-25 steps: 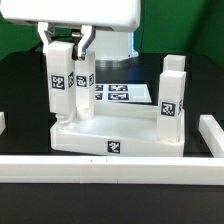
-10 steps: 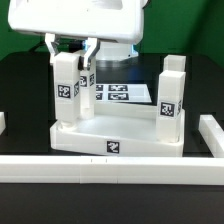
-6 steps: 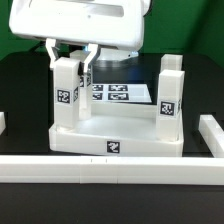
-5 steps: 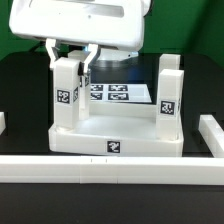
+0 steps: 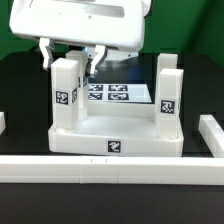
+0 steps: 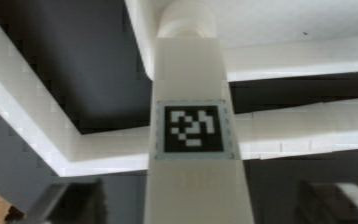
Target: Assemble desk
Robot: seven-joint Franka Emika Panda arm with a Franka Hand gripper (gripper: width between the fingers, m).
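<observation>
Gripper (image 5: 70, 52) fingers stand apart, one on each side of the upper end of the white square-section plastic leg (image 5: 67, 92); a visible gap separates each finger from the leg faces, so nothing is clamped. In the wrist view the two dark fingertips (image 6: 352, 200) flank the same leg (image 6: 195, 110) without touching it.

This leg stands upright at the corner of the large white rectangular plastic desk top (image 5: 115, 135) on the exterior view's left. Its long axis is vertical and runs straight down from the gripper, so the leg lies directly below and between the fingers. A black-and-white square tag (image 5: 64, 97) faces the camera on its lower half.

A second white square-section leg (image 5: 168, 88) stands upright at the corner on the exterior view's right, well apart from the gripper.

The desk top lies flat on the black table (image 5: 20, 85), with the marker board (image 5: 115, 93) behind it and a long white border rail (image 5: 110, 169) in front.

Judgement: the near leg appears seated, and a clean withdrawal calls for a move along the leg's vertical axis; any sideways drift risks knocking the leg.
</observation>
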